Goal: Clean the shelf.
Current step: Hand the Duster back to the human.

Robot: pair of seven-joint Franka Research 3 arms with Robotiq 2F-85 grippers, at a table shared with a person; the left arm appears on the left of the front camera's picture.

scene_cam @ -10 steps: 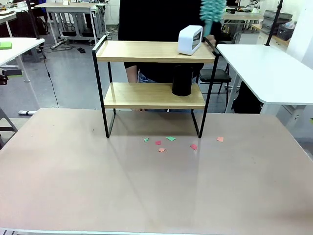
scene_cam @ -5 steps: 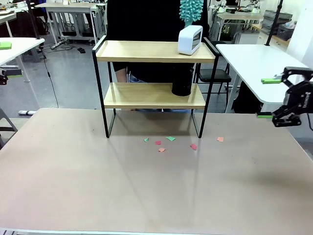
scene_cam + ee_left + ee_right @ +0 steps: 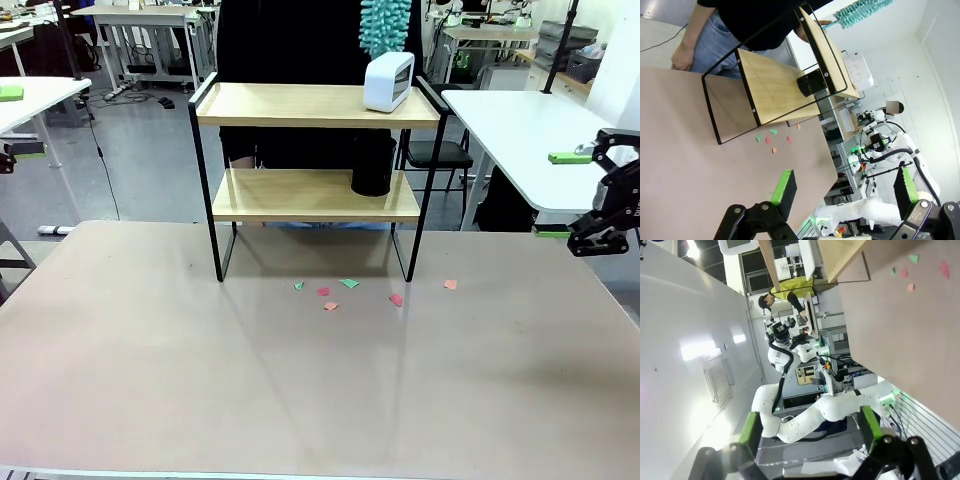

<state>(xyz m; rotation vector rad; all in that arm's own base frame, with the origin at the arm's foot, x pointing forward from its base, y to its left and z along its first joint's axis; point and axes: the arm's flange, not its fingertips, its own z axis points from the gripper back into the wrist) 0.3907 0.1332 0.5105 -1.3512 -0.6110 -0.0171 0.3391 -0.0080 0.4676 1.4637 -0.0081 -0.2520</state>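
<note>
The shelf [image 3: 312, 175] stands at the desk's [image 3: 300, 380] far edge, centred. Paper scraps [image 3: 347, 289] lie before it: cleaning judged incomplete. Right pincer [image 3: 585, 199], fingers apart, empty, hangs at the right edge. Left pincer [image 3: 845, 187]: fingers apart, empty.

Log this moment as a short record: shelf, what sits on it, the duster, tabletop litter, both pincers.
shelf: upright at the far side of the beige table
top board: white device near its right end
lower board: black cylinder, right side
duster: teal, held by the person above the white device
litter: coloured paper scraps on the table in front of the shelf
right pincer: open, empty, at the table's right edge
left pincer: open, empty
</note>
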